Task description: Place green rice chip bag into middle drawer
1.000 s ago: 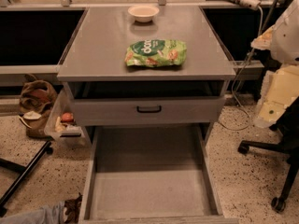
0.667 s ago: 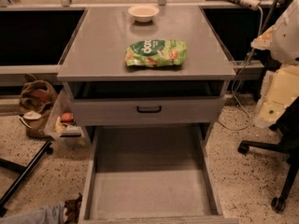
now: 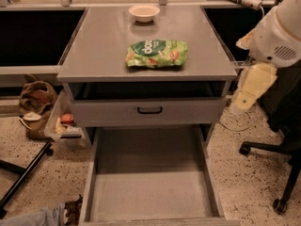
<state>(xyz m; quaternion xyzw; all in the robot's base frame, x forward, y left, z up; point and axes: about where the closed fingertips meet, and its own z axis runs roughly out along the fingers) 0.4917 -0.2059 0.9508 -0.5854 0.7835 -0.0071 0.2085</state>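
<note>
Hardly discernible, gripper (image 3: 243, 100) hangs right of the middle drawer (image 3: 150, 197).

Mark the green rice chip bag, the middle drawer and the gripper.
green rice chip bag (image 3: 156, 53): camera view, bag's middle.
middle drawer (image 3: 150, 192): camera view, bare floor of the open tray.
gripper (image 3: 244, 100): camera view, its lower end, right of the cabinet (image 3: 103, 46).

Warm overhead light is glaring softly off the bench (image 3: 94, 51); the hand (image 3: 241, 100), hanging beside its right edge, is glowing pale, shadow pooling beneath the top.
</note>
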